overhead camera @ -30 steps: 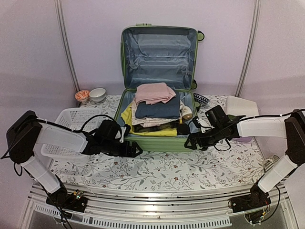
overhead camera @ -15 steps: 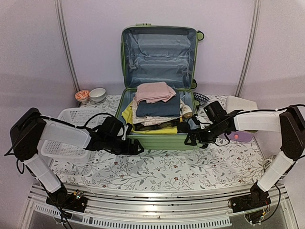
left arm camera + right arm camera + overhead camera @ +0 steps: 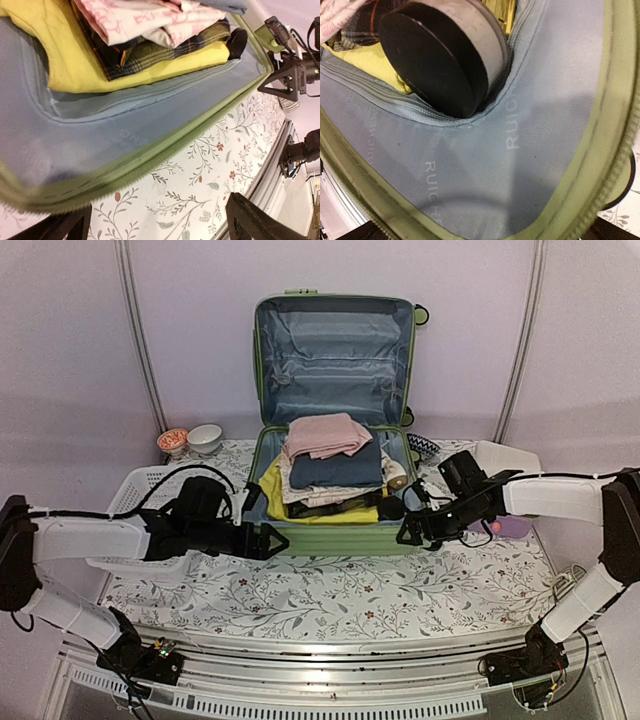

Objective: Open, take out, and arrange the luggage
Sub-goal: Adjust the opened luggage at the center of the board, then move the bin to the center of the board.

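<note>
The luggage is a light-green suitcase lying open, its lid upright against the back wall and its lower half on the table. Folded clothes fill it: pink, dark blue and yellow. My left gripper is open just outside the front left corner. In the left wrist view the left gripper hangs over the tablecloth beside the green rim. My right gripper is open at the front right corner. The right wrist view shows the right gripper over the grey-blue lining, close to a black round tin.
A white perforated basket stands left of the suitcase under my left arm. Two small bowls sit at the back left. A white box, a patterned bowl and a purple item are on the right.
My left arm has stretched out higher and drawn its gripper a little to the left along the suitcase front. The right gripper has edged slightly up and right at its corner.
</note>
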You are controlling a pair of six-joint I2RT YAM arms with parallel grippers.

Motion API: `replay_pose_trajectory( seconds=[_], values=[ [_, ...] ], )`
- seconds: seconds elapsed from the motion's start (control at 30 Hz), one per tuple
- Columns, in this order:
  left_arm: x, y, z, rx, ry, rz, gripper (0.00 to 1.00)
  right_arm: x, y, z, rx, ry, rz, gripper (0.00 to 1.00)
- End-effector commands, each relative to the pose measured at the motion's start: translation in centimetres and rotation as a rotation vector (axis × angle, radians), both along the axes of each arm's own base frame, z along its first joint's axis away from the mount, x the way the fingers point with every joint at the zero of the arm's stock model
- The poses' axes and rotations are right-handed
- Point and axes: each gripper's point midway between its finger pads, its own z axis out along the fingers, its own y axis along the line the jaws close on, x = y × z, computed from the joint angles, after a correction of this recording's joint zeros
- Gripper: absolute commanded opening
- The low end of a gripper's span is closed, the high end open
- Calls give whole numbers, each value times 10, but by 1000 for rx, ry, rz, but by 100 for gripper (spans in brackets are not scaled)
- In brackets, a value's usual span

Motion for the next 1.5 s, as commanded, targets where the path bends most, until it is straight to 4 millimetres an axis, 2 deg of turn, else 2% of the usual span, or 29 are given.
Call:
replay_pose_trajectory(
  seconds=[0.0,0.07,0.3,0.43,0.63,0.73,0.87,1.03,1.17,1.3,1.4,1.47],
  values=[
    [-3,31,32,25,-108,47,96,44,-19,61,48,-244,-132,99],
    [-4,56,37,110,-108,126,96,39,-21,62,44,-241,-129,99],
    [3,141,77,352,-174,428,98,22,-15,85,134,-264,-98,99],
    [10,186,77,387,-153,618,98,7,-10,95,169,-271,-72,99],
    [10,203,37,310,-42,662,98,-12,-16,109,203,-298,-74,99],
    [11,210,33,286,18,761,98,-20,-19,114,224,-309,-76,99],
    [8,185,18,132,90,707,98,-28,-21,118,243,-315,-77,99],
    [-4,167,-3,73,167,633,98,-34,-20,122,269,-312,-68,99],
    [-16,131,-9,-45,221,489,98,-36,-19,122,282,-311,-62,99],
    [-27,101,-9,-101,240,375,81,-37,-14,124,311,-305,-51,99],
    [-33,87,-11,-101,263,332,67,-40,-12,124,328,-297,-42,99],
    [-38,76,-10,-99,271,309,65,-41,-12,123,329,-296,-43,99]
  ],
)
